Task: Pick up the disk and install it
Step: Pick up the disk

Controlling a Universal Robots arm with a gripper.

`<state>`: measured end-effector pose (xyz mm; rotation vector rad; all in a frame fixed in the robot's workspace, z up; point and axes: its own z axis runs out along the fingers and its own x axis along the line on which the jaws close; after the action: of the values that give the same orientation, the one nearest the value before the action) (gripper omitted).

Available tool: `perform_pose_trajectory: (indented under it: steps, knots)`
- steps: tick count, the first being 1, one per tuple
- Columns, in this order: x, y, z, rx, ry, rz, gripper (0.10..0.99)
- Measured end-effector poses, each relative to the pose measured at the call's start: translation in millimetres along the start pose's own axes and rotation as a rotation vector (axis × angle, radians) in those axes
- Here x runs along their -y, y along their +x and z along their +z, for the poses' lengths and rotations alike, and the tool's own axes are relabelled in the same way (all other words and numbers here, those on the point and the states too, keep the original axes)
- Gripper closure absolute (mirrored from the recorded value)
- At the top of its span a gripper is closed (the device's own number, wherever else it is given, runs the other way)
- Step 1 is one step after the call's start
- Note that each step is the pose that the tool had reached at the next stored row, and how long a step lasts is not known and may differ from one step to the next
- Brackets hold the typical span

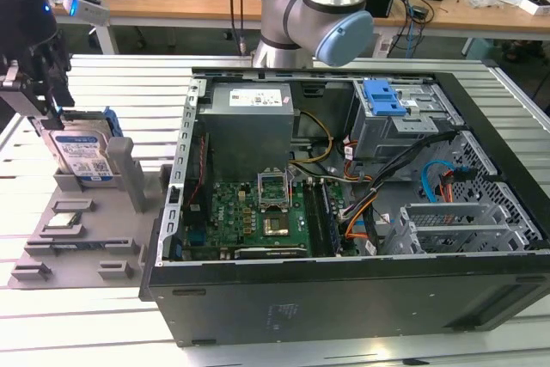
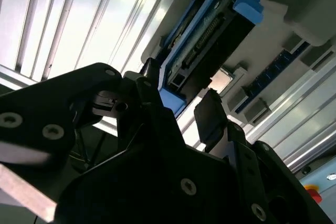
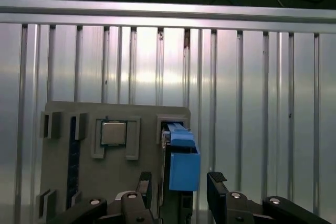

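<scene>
Two black fingers [image 3: 144,181] of the gripper [image 3: 180,178] stand either side of the disk [image 3: 182,165], spread a little wider than its thickness. In the first wrist view a gap shows at each finger, so nothing is clamped. That view sees the disk edge-on, blue rail uppermost, standing in a slot of the grey holder tray [image 3: 128,174], with the small square chip [image 3: 113,132] seated in a frame just beside it.

The second wrist view looks along the disk's [image 2: 202,38] dark connector edge. There one finger [image 2: 152,90] sits close against the blue rail and the other [image 2: 210,113] stands apart from it.

The exterior view gives the wider layout. The disk [image 1: 82,154] stands upright at the far end of the tray [image 1: 86,251], label face showing, with the gripper [image 1: 39,96] directly over it at the exterior view's left. The tray rests on a slatted metal table [image 1: 120,83], beside the open computer case [image 1: 344,298]. Inside the case a grey drive cage [image 1: 400,131] carries a blue latch [image 1: 382,96], well apart from the disk. The arm's base [image 1: 318,15] rises behind the case.
</scene>
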<state>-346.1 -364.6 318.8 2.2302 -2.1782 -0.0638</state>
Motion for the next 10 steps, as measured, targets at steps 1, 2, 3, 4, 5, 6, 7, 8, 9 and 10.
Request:
perform_pose_trajectory:
  steps: [1,2,3,4,5,6,7,8,9,10]
  knots:
    - [1.1,-0.1,2.8,0.0,0.0,0.0,0.545]
    - [1.9,-0.2,5.8,0.0001,0.0,0.0,0.545]
    - [2.1,-0.2,7.5,0.0001,0.0,0.0,0.545]
    - [2.5,-0.1,10.6,0.0001,0.0,0.0,0.545]
    - [3.7,0.0,20.1,0.0,0.0,0.0,0.545]
    - [4.4,0.1,23.9,0.0001,0.0,0.0,0.545]
    - [4.9,0.1,25.6,0.0001,0.0,0.0,0.545]
    - [5.6,0.2,27.7,0.0,0.0,0.0,0.545]
    - [6.4,0.2,30.0,-0.0003,0.0,0.0,0.545]
    - [6.9,0.2,31.5,-0.0005,0.0,0.0,0.545]
